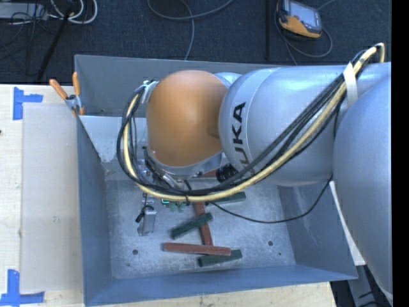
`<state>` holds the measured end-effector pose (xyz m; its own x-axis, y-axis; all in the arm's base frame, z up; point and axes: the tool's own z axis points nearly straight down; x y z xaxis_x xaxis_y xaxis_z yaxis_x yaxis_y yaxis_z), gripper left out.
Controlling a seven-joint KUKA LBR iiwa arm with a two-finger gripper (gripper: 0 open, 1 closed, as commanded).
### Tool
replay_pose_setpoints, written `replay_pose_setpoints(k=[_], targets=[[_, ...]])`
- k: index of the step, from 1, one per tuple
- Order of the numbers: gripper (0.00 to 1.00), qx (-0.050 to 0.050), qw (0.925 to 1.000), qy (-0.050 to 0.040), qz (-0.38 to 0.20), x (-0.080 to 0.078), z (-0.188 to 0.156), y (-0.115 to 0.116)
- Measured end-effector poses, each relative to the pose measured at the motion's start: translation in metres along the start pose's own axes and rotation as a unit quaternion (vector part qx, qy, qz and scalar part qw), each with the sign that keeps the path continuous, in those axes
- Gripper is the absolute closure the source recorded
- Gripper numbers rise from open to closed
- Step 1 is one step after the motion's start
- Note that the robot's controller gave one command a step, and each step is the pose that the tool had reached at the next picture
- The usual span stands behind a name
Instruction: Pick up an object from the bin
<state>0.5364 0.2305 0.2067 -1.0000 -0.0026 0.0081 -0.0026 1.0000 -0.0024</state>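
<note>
Here, jaws: open or closed, cannot tell; flat green stick (pixel 192 224), reddish-brown stick (pixel 195 249) nearby.

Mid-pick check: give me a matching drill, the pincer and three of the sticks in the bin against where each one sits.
Column one:
1. pincer
2. long red-brown stick
3. tilted green stick
4. small green stick

Column two:
A. crosses the other red-brown stick, mid-bin
B. lowest in the view
C. over bare floor of the bin, left of the sticks
D. lies nearly level, just above the lowest stick

Pairs: 1-C, 2-D, 3-A, 4-B
</note>
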Motion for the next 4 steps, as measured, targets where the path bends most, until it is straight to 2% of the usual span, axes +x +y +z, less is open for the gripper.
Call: replay_pose_setpoints(k=[1, 2, 3, 4], targets=[[0.00, 0.001, 0.9961, 0.0001, 0.088, 0.004, 0.089, -0.066], [0.00, -0.001, 0.9898, -0.0050, 0.143, 0.039, 0.138, -0.152], [1.00, -0.002, 0.9899, -0.0036, 0.142, 0.039, 0.138, -0.149], [1.00, -0.003, 0.9938, -0.0076, 0.111, 0.026, -0.021, -0.146]])
